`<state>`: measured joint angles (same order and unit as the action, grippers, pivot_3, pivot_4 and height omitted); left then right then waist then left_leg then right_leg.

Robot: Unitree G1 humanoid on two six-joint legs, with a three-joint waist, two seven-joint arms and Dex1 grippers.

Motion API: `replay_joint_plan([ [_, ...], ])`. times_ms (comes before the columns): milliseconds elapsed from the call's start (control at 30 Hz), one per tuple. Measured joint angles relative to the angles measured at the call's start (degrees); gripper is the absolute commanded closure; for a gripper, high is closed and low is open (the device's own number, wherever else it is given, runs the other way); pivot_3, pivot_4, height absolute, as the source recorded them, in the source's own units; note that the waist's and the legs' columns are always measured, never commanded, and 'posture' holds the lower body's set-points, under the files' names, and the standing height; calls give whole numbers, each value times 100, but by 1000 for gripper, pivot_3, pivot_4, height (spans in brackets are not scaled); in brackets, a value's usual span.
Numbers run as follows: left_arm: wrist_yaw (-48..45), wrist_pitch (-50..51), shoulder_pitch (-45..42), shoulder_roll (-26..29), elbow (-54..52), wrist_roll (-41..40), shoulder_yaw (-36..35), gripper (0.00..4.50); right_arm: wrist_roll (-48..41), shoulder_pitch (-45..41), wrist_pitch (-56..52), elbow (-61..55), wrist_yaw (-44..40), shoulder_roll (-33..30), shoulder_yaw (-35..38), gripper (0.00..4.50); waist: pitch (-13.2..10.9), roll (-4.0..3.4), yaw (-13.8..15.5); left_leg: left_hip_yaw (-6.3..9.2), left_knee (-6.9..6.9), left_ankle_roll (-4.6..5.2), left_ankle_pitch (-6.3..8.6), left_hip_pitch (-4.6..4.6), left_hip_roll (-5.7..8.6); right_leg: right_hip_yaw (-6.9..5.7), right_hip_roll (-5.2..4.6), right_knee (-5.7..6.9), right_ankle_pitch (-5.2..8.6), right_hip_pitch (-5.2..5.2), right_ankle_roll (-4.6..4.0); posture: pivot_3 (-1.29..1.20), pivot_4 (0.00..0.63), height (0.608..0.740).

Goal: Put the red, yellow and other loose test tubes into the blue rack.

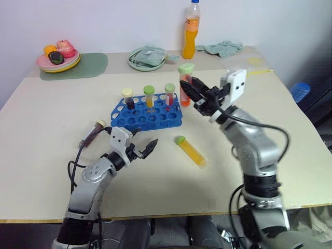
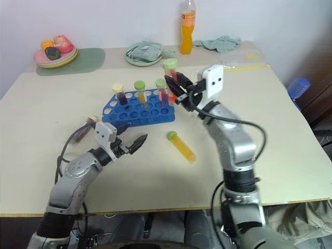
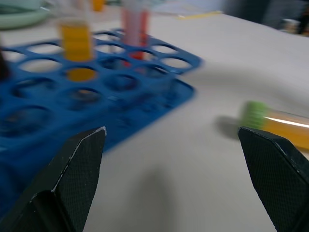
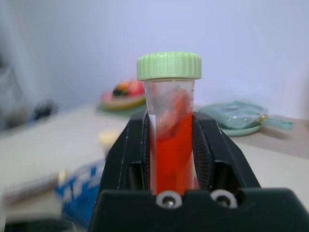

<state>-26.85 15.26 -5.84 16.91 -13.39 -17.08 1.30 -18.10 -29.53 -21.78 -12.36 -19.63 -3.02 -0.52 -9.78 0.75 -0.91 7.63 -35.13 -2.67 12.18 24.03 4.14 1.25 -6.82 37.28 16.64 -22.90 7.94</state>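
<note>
The blue rack (image 1: 147, 115) is seen near the middle of the pale bench (image 1: 46, 171), and everything else is placed relative to it. Three capped tubes are held upright in the rack's far row: a dark maroon tube with a pale yellow cap (image 1: 128, 98) at its left end, a yellow tube with a green cap (image 1: 149, 96) in the middle, and a red tube with a green cap (image 1: 169, 94) toward its right end.

The right end effector (image 1: 188, 86) is raised just above the rack's far right corner and is clamped on a red-orange tube (image 1: 185, 87). In the right wrist view this tube (image 4: 170, 145) is seen upright between the two black fingers (image 4: 208, 150), its green cap standing clear above them.

A yellow tube with a green cap (image 1: 191, 151) is lying on its side on the bench in front of the rack's right end, cap toward the rack. A dark maroon tube (image 1: 93, 133) is lying on the bench just off the rack's near left corner.

The left end effector (image 1: 142, 145) is held low over the bench just in front of the rack's near edge, its fingers spread wide with nothing between them. In the left wrist view mostly bare bench is framed between the two fingertips, with the rack (image 3: 58, 96) mainly beyond the left one and the lying yellow tube (image 3: 277, 131) beyond the right one.

Well behind the rack, an orange drink bottle (image 1: 191, 31), a pale green plate (image 1: 147, 58) and a plate of fruit (image 1: 58, 56) are set along the bench's far edge.
</note>
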Motion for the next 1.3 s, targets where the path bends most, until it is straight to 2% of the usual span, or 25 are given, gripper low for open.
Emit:
replay_joint_plan([
  [133, 119, 135, -166, -84, -75, 2, -6, 0, 538, 261, 986, 695, 266, 520, -515, 3769, 0, -1, -17, -2, 1, -2, -1, 0, 1, 2, 1, 3, 0, -3, 0, 0, 150, 740],
  [400, 24, 561, 105, -8, -745, -304, 7, 0, 834, 227, 2099, 1926, 299, 628, -519, 3769, 0, -3, -45, -2, 6, -2, -1, -5, -2, 5, 6, 4, 0, -3, -2, 0, 150, 740],
  [767, -57, 1167, 422, 119, -1364, -735, -3, 0, 1022, -184, 2877, 3085, 419, 651, -365, 3769, -1, -5, -39, -4, 7, -3, -1, -12, -2, 8, 6, 6, 1, 1, -2, 0, 150, 740],
  [1300, -247, 1016, 557, 158, -1305, -734, -30, 0, 1341, -234, 3487, 3539, 547, 697, -427, 3769, 0, -6, -36, -5, 10, -3, -1, -25, -2, 10, 6, 6, 1, 12, -3, 0, 150, 740],
])
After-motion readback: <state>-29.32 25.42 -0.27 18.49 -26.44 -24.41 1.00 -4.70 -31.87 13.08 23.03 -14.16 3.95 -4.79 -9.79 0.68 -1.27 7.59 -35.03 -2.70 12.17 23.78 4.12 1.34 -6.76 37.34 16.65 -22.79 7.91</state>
